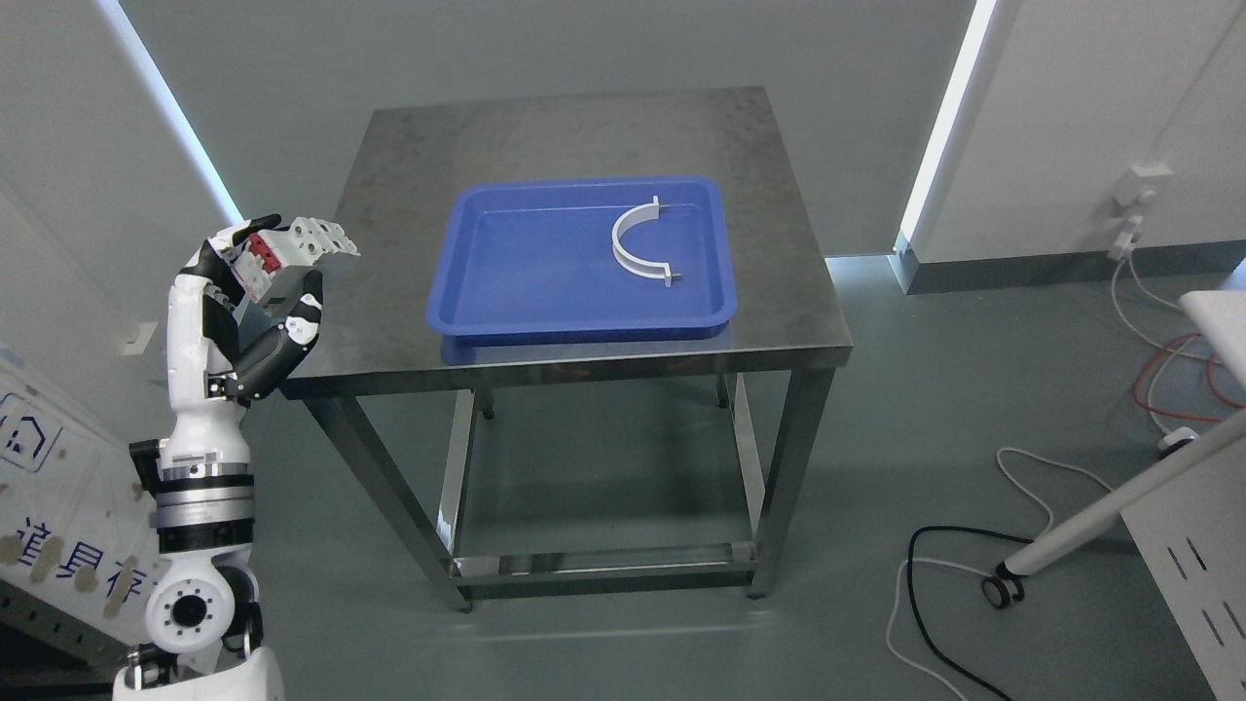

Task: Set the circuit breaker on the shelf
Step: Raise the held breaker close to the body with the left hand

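**Operator:** While the left hand is raised at the left edge of the frame, what is its condition?

**Technician:** It is clenched around the white circuit breaker with red terminal blocks. The black-and-white fingers curl up from below and the unit rests against the palm, with its white end projecting toward the right. The breaker is off the dark steel surface, held just beside its left edge.

**Operator:** What else occupies the surface?

**Technician:** A blue rectangular plastic tray sits at frame centre. Inside it, toward the right, lies a white semicircular plastic bracket. The right hand is not in view.

**Operator:** Is the shelf visible?

**Technician:** No shelf can be identified apart from the lower frame rails of the surface. The destination is likely outside the frame, so transport probably remains.

**Operator:** List the hazards.

**Technician:** First, slippage: much of the breaker protrudes beyond the fingers, so a rapid swing could rotate it out of the grasp. Second, collision: the hand is close to the surface's left edge, and a low sweep could strike that edge and dislodge the unit. Third, entanglement: cables lie on the floor at lower right, a risk if the base drives that way.
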Tool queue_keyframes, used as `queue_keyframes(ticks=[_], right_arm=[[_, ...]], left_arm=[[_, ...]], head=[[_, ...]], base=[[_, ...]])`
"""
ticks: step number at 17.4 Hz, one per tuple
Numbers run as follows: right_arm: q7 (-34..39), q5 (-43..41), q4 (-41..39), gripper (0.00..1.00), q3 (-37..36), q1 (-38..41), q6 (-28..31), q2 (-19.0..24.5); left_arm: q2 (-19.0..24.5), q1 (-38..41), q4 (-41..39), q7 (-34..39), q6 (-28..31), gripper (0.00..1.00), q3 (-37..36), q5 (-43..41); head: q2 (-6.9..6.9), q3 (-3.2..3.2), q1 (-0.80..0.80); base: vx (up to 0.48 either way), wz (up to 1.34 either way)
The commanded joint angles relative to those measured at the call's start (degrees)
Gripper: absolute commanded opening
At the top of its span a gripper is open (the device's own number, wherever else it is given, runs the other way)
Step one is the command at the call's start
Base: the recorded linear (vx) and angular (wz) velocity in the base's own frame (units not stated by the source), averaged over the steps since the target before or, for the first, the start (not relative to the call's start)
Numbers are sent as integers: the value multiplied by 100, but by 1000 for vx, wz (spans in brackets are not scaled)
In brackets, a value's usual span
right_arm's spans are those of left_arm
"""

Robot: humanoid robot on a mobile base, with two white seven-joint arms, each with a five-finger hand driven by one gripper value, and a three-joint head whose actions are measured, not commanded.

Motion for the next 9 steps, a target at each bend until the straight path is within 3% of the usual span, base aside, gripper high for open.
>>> queue_keyframes(ticks=[1,9], right_arm=[[-7,1,0,100,114,0,181,-100],[1,1,0,100,114,0,181,-100]], left_arm=[[67,93,-320,-2,-7,15,-223,4],[67,66,-355,16,-208,15,-407,127]], head=[[0,0,0],[0,0,0]], base=[[-370,-29],[-427,107]])
